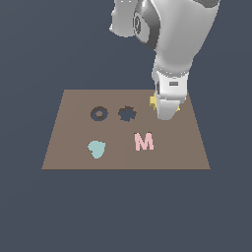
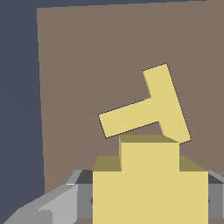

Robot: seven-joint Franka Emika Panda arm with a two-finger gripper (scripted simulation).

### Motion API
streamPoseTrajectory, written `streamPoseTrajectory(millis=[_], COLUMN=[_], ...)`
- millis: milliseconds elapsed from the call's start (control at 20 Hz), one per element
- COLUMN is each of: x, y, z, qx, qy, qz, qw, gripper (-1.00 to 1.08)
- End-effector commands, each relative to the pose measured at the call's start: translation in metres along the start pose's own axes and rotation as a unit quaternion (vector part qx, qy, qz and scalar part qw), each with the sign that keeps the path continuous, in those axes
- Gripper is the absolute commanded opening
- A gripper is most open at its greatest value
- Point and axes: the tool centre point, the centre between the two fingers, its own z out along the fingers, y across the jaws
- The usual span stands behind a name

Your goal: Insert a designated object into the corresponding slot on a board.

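The designated object (image 2: 151, 186), a chunky yellow lobed block, sits between the grey fingers (image 2: 61, 203) of my gripper (image 2: 151, 199), which is shut on its sides. In the exterior view the gripper (image 1: 166, 112) stands over the back right part of the brown board (image 1: 74, 147). There only a yellow edge of the designated object (image 1: 153, 102) shows beside it. The slot (image 1: 127, 113), a dark jagged cutout, lies apart from the gripper toward the exterior view's left. In the wrist view the slot is out of sight.
A thin yellow T piece (image 2: 148, 107) lies flat on the board just beyond the held block. A dark ring cutout (image 1: 99, 114), a teal heart (image 1: 96, 148) and a pink M (image 1: 144, 141) are also on the board.
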Motion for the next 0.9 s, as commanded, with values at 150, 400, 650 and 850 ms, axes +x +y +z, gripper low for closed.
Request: streamPoseTrajectory(millis=[150, 400, 650, 850], x=[-0.018, -0.035, -0.051, -0.064], y=[-0.004, -0.005, -0.002, 0.002], z=[-0.001, -0.001, -0.002, -0.002], qx=[0.000, 0.000, -0.001, -0.001], qy=[0.000, 0.000, 0.000, 0.000], qz=[-0.100, -0.186, -0.268, -0.333], qw=[0.9950, 0.9826, 0.9633, 0.9431], gripper=[-1.00, -1.00, -1.00, -1.00])
